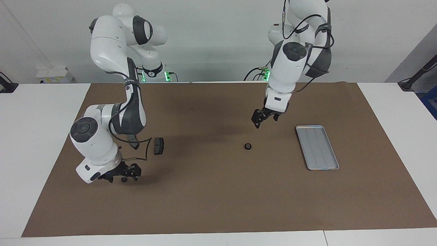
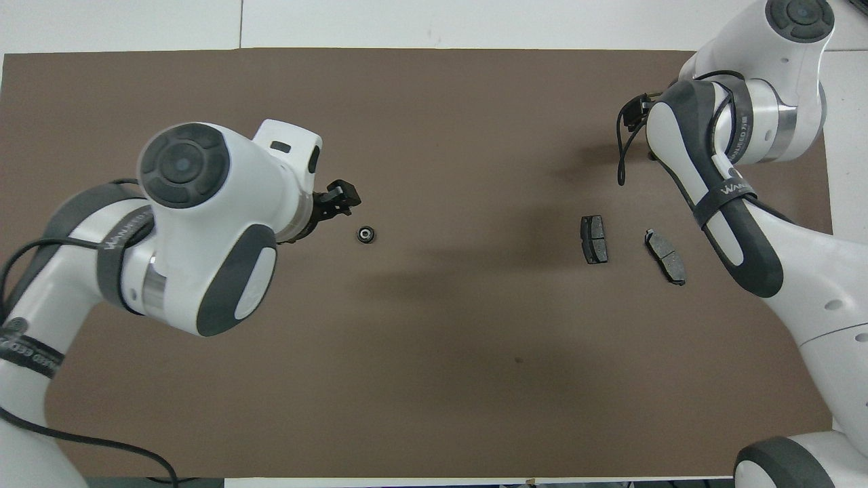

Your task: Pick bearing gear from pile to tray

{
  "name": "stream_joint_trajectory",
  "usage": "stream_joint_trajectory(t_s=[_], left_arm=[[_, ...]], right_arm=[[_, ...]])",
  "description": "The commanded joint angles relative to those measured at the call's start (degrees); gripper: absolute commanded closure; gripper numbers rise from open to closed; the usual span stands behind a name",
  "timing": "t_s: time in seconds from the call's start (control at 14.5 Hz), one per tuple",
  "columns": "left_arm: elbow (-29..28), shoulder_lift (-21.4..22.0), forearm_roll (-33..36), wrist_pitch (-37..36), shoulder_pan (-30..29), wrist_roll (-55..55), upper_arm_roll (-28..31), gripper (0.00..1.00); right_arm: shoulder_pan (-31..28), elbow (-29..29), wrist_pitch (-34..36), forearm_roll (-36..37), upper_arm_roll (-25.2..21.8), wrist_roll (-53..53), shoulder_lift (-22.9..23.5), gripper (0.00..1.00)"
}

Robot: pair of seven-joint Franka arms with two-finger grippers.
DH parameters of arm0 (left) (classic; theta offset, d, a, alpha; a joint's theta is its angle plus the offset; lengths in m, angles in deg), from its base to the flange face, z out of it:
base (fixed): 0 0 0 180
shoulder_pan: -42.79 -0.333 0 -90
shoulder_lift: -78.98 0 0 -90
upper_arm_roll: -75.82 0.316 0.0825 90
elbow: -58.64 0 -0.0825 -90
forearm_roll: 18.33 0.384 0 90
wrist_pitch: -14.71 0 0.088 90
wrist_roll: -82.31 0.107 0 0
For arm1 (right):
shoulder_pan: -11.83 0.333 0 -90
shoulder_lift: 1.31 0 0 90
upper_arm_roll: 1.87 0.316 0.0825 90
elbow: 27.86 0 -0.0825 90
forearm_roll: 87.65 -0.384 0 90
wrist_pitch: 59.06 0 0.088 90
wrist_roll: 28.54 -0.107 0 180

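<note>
The right gripper [image 1: 125,177], jaws apart, hangs above the mat near a small black gear [image 1: 124,179], while the left gripper [image 1: 264,120], also apart and empty, hangs above another gear [image 1: 248,147] beside the tray [image 1: 317,147].

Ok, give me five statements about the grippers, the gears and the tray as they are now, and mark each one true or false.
1. The tray has nothing in it. True.
2. One gear lies alone on the mat between the tray and the brake pads. True.
3. The left gripper holds that gear. False: it hangs above the mat with open fingers, and the gear lies on the mat apart from it.
4. The right gripper is over the tray. False: it hangs above the mat at the right arm's end of the table, right by a second gear.
5. The second gear is already lifted. False: it sits on the mat.
</note>
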Motion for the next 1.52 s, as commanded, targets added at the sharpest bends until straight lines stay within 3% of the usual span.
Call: stream_joint_trajectory(t_s=[0.0, 0.14, 0.41, 0.96, 1.45], left_arm=[[2.66, -7.77, 0.06, 3.12, 5.41, -9.51, 1.53, 0.0], [2.14, -11.66, 0.76, 5.67, 6.13, -10.6, 1.44, 0.0], [-1.89, -11.76, 2.6, 12.08, 4.56, -9.2, 1.62, 0.12], [-5.16, -12.73, 3.32, 18.08, 3.5, -8.58, 1.71, 0.33], [-7.25, -13.08, 3.31, 22.89, 3.85, -10.07, 1.62, 0.36]], right_arm=[[-0.91, -2.88, -3.53, 1.26, 0.78, 1.16, -0.4, 0.0], [-1.52, -4.2, -5.03, 2.41, 0.86, 0.98, -0.39, 0.02], [-2.49, -5.09, -6.35, 2.5, 0.86, 0.98, 0.57, 0.05], [-2.67, -5.7, -7.23, 2.14, 0.86, 0.45, 1.36, 0.09], [-2.58, -6.41, -6.53, 2.06, 0.86, -0.77, 1.71, 0.15]])
